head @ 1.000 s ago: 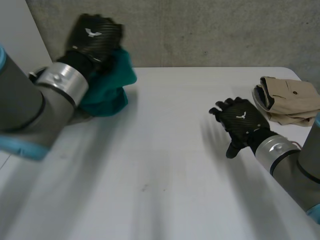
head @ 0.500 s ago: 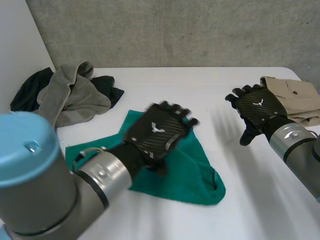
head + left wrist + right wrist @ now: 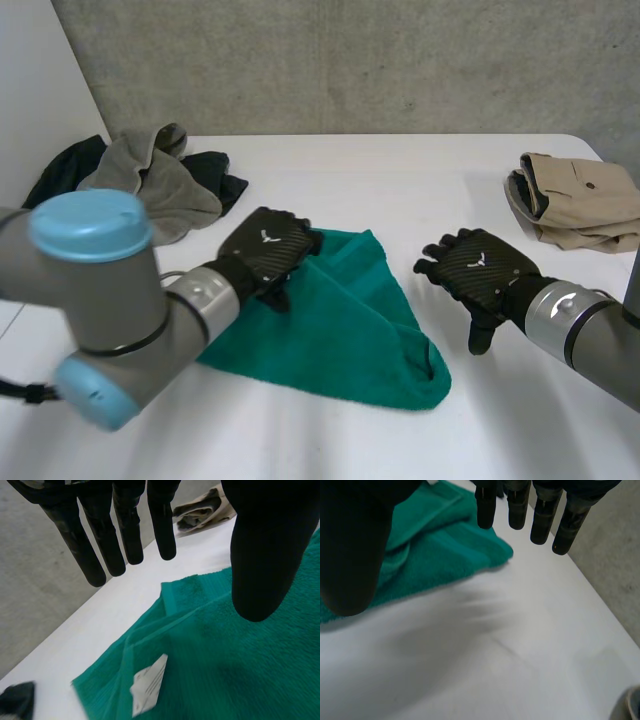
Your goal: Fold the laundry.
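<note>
Green towel (image 3: 350, 320) is lying rumpled at centre of frame on white tabletop (image 3: 400, 170), w/ left hand (image 3: 265, 252) hovering at its upper-left edge, fingers (image 3: 162, 525) hanging straight & spread, gripping nothing. Right hand (image 3: 478, 272) is hovering right of centre over bare tabletop near towel's right side, fingers (image 3: 517, 505) straight & wide, holding nothing. Grey & dark clothes pile (image 3: 150, 190) is lying upper left, folded beige garment (image 3: 580, 195) upper right

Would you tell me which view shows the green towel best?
The head view: nearly the whole towel lies on the table. The left wrist view shows its tag and a hem, the right wrist view one corner.
</note>
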Controlling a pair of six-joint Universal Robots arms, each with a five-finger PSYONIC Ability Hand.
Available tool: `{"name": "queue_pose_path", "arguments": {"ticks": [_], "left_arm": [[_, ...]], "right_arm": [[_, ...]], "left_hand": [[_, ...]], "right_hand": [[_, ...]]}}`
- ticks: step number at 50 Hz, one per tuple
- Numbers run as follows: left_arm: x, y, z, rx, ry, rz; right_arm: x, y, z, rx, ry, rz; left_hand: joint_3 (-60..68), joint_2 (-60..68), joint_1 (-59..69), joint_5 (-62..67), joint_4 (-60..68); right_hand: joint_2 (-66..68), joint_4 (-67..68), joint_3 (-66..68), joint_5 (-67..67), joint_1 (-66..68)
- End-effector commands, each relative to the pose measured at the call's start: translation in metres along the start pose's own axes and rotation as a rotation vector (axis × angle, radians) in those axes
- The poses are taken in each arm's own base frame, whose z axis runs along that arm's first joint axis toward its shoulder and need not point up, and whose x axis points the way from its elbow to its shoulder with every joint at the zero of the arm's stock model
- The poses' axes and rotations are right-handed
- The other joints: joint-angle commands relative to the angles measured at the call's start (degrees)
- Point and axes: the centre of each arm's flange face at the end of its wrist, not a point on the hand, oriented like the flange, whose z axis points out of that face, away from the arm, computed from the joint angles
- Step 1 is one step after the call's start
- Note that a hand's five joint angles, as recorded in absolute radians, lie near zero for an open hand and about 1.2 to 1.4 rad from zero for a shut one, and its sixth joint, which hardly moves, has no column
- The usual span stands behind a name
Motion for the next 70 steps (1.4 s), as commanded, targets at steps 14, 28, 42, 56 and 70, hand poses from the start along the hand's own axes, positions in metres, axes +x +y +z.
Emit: {"name": "queue_pose_path", "arguments": {"ticks": [14,28,42,56,70], "left_arm": [[0.022,0.05,0.078,-0.024,0.065,0.139],[0.018,0.038,0.074,-0.009,0.04,0.15],[-0.008,-0.055,-0.002,0.103,-0.143,0.28],[-0.009,-0.119,-0.107,0.279,-0.262,0.446],[-0.018,-0.131,-0.13,0.32,-0.326,0.468]], "right_arm": [[-0.014,0.024,-0.004,-0.075,-0.007,0.066],[-0.003,0.018,0.0,-0.041,0.032,0.047],[0.049,-0.019,0.011,0.086,0.154,-0.041],[0.027,-0.036,0.063,0.311,-0.198,-0.282],[-0.053,-0.022,0.085,0.283,-0.442,-0.253]], "left_hand": [[22.9,23.0,22.7,22.6,22.6],[50.7,50.7,50.4,50.4,50.4],[50.7,50.7,50.4,50.4,50.4],[50.7,50.7,50.4,50.4,50.4],[50.7,50.7,50.4,50.4,50.4]], "right_hand": [[-2.5,-3.3,-2.1,-3.5,-1.5],[-2.5,-3.3,-2.1,-3.5,-1.5],[-2.5,-3.3,-2.1,-3.5,-1.5],[-2.5,-3.3,-2.1,-3.5,-1.5],[-2.5,-3.3,-2.1,-3.5,-1.5]]}}
